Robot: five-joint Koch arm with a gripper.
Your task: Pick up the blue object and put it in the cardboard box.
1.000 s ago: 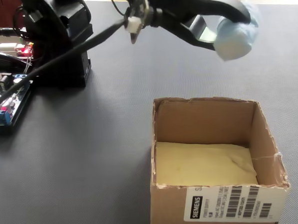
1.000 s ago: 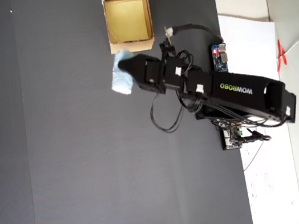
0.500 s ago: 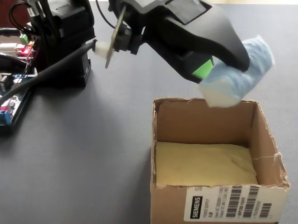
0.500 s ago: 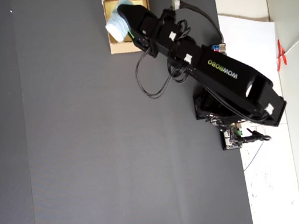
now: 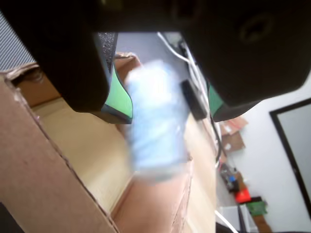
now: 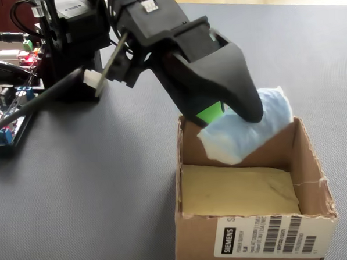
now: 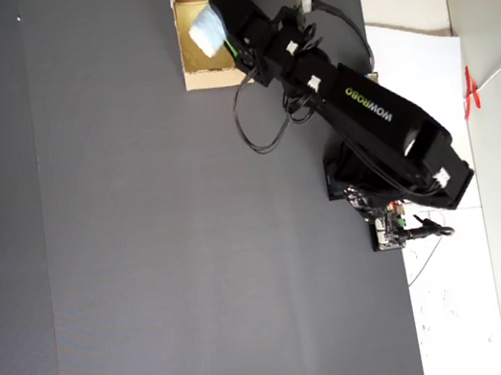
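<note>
The blue object (image 5: 155,126) shows blurred in the wrist view, a pale blue bundle between my jaws, close to the left green pad with a gap on its right side. My gripper (image 5: 170,116) is open, with the jaws spread wider than the bundle. In the fixed view the blue object (image 6: 249,129) lies at the far end of the cardboard box (image 6: 196,239), partly over the back wall and just under my gripper (image 6: 234,116). From overhead, the gripper (image 7: 221,23) and the blue object (image 7: 206,30) are over the cardboard box (image 7: 212,80) at the mat's top edge.
The arm's base (image 7: 375,175) stands on the right edge of the grey mat (image 7: 148,264). Circuit boards and cables (image 6: 9,103) lie at the left of the fixed view. The box's front wall carries a white barcode label (image 6: 272,238).
</note>
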